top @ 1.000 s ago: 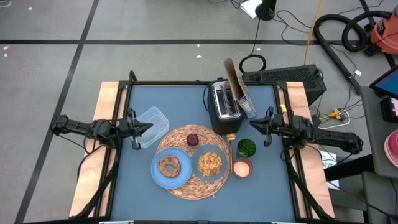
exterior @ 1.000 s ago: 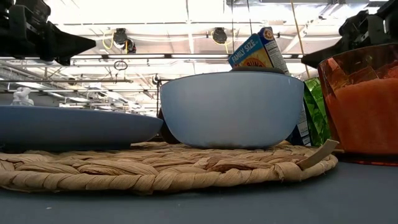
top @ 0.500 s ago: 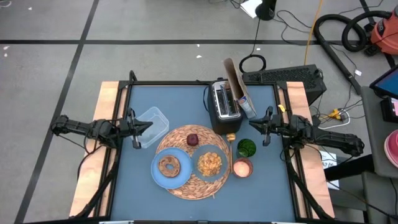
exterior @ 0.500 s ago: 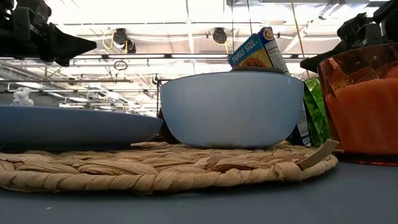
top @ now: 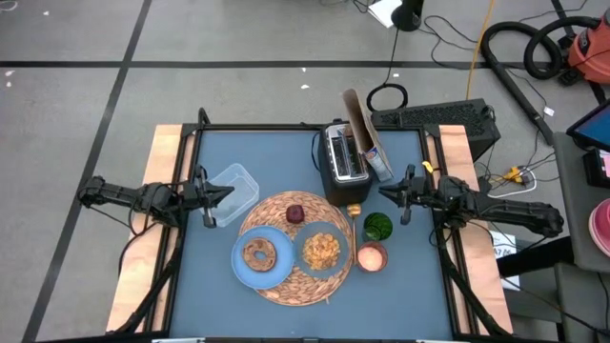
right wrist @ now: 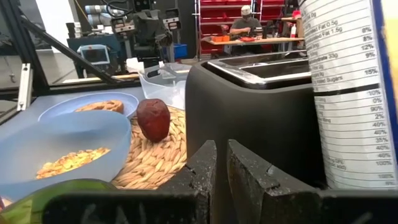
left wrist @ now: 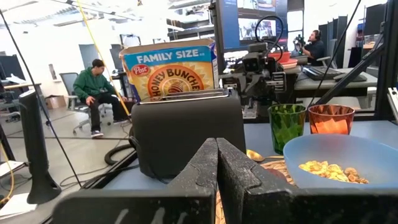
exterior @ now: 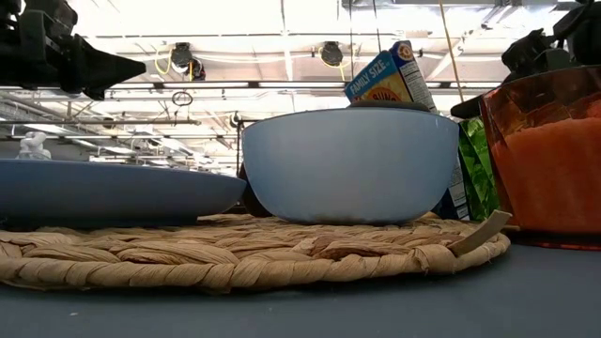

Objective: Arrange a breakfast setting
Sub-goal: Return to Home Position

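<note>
Breakfast setting at mid-counter, on or beside round straw mat (top: 291, 289). Light-blue plate (top: 238, 267) w/ brown bagel (top: 257, 253) on it. Pale-blue bowl (top: 322, 229) of tan cereal (top: 322, 252) just beside plate. Dark-red fruit (top: 295, 213) on mat's far part, toward toaster (top: 343, 167). Orange-pink cup (top: 371, 256) off the mat, at its rim on right arm's side, w/ green cup (top: 378, 227) just behind.

Left gripper (left wrist: 217, 144): jaws clenched flat together, empty, touching nothing. Hovering at counter's left edge, near clear tub (top: 235, 186). Right gripper (right wrist: 222, 149): jaws drawn in to a thin slit, nothing between. Hovering at counter's right edge, apart from green cup.

Hard to see in low view: bagel & cereal hidden behind plate & bowl walls. Fruit only a dark sliver betw. them. Orange-pink cup cut off at that view's right edge. Gold spoon (top: 353, 211) betw. bowl and cups, handle thin and hard to trace from above.

Counter (top: 210, 276): blue-grey top, wooden strips down both sides. Cereal box (top: 365, 138) leaning just right of toaster. Room: grey floor w/ dark lines, cables & a coiled hose beyond counter's far right corner. Seated persons far back in both wrist views.
</note>
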